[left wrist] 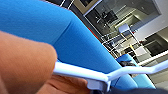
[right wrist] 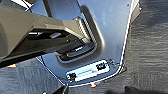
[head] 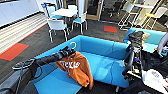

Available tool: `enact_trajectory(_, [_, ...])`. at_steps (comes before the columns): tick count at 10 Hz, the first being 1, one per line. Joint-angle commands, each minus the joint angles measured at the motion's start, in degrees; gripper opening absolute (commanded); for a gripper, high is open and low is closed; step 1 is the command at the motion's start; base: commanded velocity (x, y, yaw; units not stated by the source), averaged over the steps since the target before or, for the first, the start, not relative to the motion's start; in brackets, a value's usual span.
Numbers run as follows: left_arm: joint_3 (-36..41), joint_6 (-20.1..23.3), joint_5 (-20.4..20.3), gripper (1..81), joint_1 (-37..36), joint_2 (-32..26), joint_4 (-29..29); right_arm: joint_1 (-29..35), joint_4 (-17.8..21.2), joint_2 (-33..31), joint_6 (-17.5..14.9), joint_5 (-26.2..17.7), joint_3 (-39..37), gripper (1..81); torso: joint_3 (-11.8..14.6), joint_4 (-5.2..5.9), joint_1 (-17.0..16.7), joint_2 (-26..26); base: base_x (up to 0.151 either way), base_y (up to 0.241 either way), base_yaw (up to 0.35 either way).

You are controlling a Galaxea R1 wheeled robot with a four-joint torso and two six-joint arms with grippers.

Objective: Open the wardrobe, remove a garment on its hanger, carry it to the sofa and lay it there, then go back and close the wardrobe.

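Observation:
My left gripper (head: 68, 52) is shut on the white hanger (head: 73, 45) just below its curved hook. The burnt-orange garment (head: 77, 67) with white "TEXAS" lettering hangs from it over the seat of the bright blue sofa (head: 107, 65). I cannot tell whether its lower hem rests on the cushion. In the left wrist view the hanger's white bar (left wrist: 80, 73) runs across, with orange cloth (left wrist: 25, 65) close by and the sofa's back (left wrist: 50, 25) behind. My right gripper (right wrist: 97, 91) hangs open over the carpet beside my base, holding nothing.
A lighter-blue seat (head: 152, 37) stands behind the sofa's right end. A person's arm (head: 162, 42) reaches in at the right edge. White chairs (head: 57, 26) and a white table (head: 64, 12) stand at the back on dark carpet with red patches (head: 12, 51).

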Motion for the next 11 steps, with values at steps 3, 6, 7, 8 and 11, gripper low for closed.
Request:
enact_trajectory(3, [-0.72, 1.30, -0.20, 1.0, -7.95, -8.84, 8.31, -1.20, -0.41, 0.05, -0.12, -3.20, 0.06, 81.1, 0.00, 0.00, 0.00, 0.00, 0.000, 0.000, 0.000])
enact_trajectory(6, [-0.72, 1.30, -0.20, 1.0, -2.68, -14.20, 11.14, -1.20, -0.32, 0.05, -0.12, -3.20, 0.06, 81.1, 0.00, 0.00, 0.00, 0.00, 0.000, 0.000, 0.000])
enact_trajectory(7, [-0.72, 1.48, -0.28, 1.0, -0.48, -15.34, 11.66, -1.12, -0.32, 0.05, -0.12, -3.20, 0.06, 81.1, 0.00, 0.00, 0.00, 0.00, 0.000, 0.000, 0.000])
enact_trajectory(8, [-0.72, 1.56, -0.29, 1.0, 2.07, -16.49, 12.54, -1.20, -0.32, 0.05, -0.12, -3.20, 0.06, 81.1, 0.00, 0.00, 0.00, 0.00, 0.000, 0.000, 0.000])
enact_trajectory(11, [-0.72, 2.00, -0.81, 1.0, 12.00, -18.60, 17.89, -1.21, -0.23, 0.05, -0.12, -3.11, 0.06, 81.1, 0.00, 0.00, 0.00, 0.00, 0.000, 0.000, 0.000])
